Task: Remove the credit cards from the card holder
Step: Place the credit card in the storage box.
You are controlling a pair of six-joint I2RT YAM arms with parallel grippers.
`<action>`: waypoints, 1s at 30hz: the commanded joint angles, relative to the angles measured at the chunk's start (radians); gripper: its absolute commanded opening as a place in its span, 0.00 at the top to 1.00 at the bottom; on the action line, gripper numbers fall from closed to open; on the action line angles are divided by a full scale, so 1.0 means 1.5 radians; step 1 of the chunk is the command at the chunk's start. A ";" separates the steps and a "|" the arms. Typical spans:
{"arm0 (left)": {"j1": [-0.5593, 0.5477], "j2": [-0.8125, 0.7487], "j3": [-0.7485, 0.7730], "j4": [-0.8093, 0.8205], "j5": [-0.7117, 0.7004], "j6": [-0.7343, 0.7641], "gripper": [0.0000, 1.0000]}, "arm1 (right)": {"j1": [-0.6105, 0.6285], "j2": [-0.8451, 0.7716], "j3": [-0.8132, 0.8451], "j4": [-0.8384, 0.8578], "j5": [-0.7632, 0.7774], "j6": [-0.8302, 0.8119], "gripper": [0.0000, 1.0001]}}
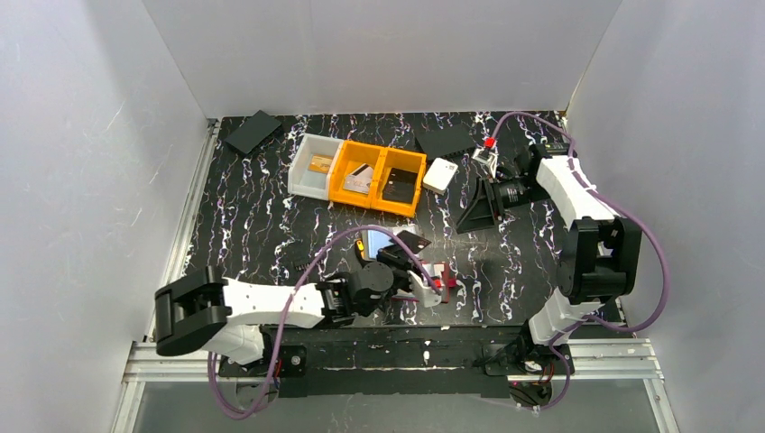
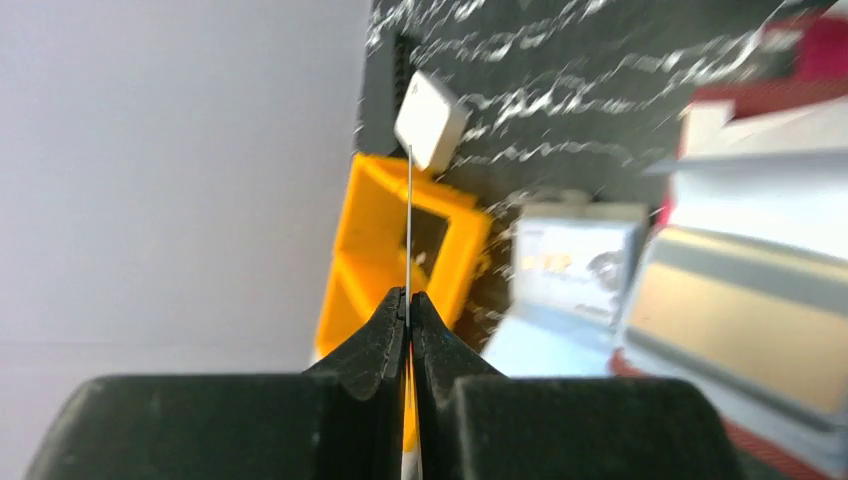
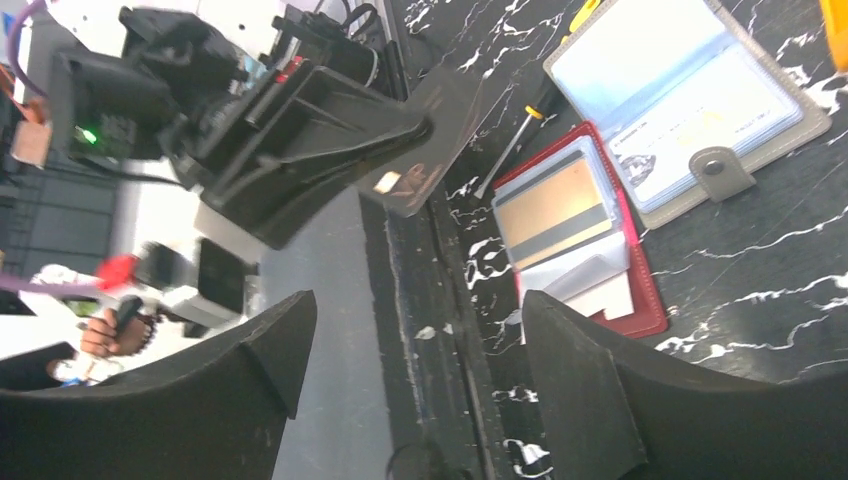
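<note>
The left gripper (image 2: 409, 305) is pinched shut on a dark credit card (image 3: 425, 150), seen edge-on from its own wrist and held just above the table (image 1: 253, 225). Near it lies the red card holder (image 3: 585, 245), open, with a tan grey-striped card (image 3: 553, 205) in its sleeve. A grey card holder (image 3: 700, 95) lies open just beside it. The right gripper (image 3: 420, 390) stands wide and holds nothing, well apart, right of the orange bins (image 1: 379, 176).
</note>
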 commanded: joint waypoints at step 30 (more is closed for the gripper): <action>-0.128 0.222 0.087 0.380 -0.217 0.360 1.00 | 0.134 -0.175 -0.253 0.621 -0.131 0.716 0.59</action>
